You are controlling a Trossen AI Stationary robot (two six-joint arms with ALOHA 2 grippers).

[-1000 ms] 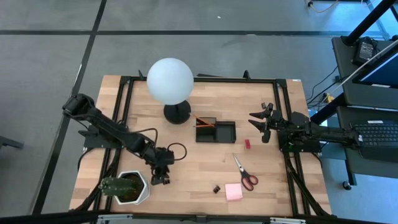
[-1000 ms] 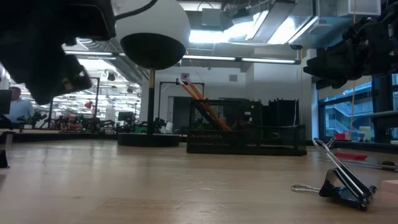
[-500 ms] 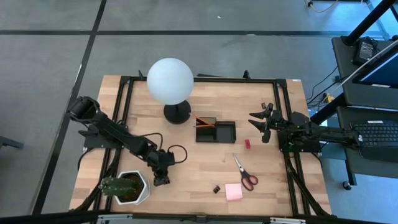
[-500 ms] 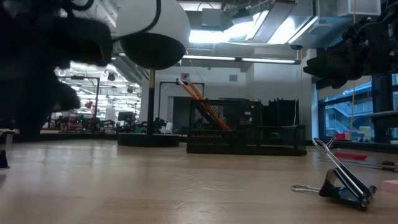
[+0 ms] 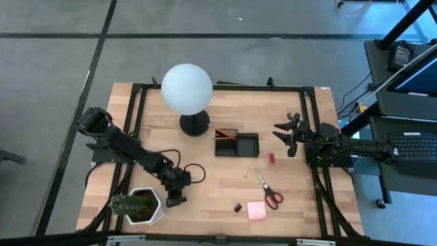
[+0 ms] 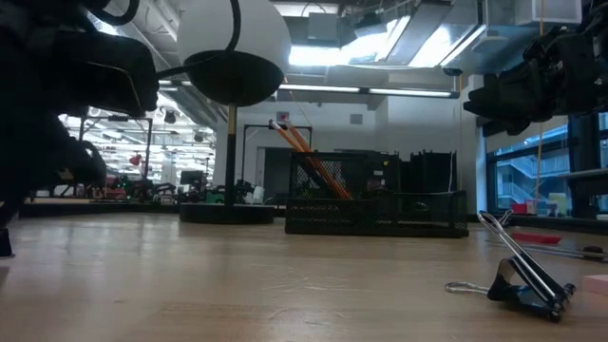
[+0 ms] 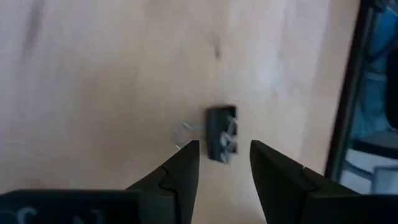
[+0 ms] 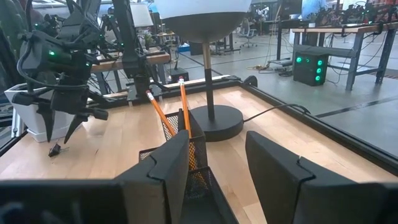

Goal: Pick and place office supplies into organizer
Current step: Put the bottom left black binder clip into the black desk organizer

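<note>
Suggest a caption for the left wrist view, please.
Open left gripper poised over a binder clip on the table.

Around your wooden bench you have grey floor crossed by dark lines. At three o'clock stands a desk with a keyboard. Beyond, ceiling strip lights glow and workbenches fill the hall.

High view: overhead, straight down, far, whole table and both arms. Low view: tabletop height, level across wood toward room; binder clip close. Left wrist view: points down at tabletop, very near. Right wrist view: looks across table from right side, takes in lamp and organizer. Lamp and organizer shared by high, low, right wrist views.
</note>
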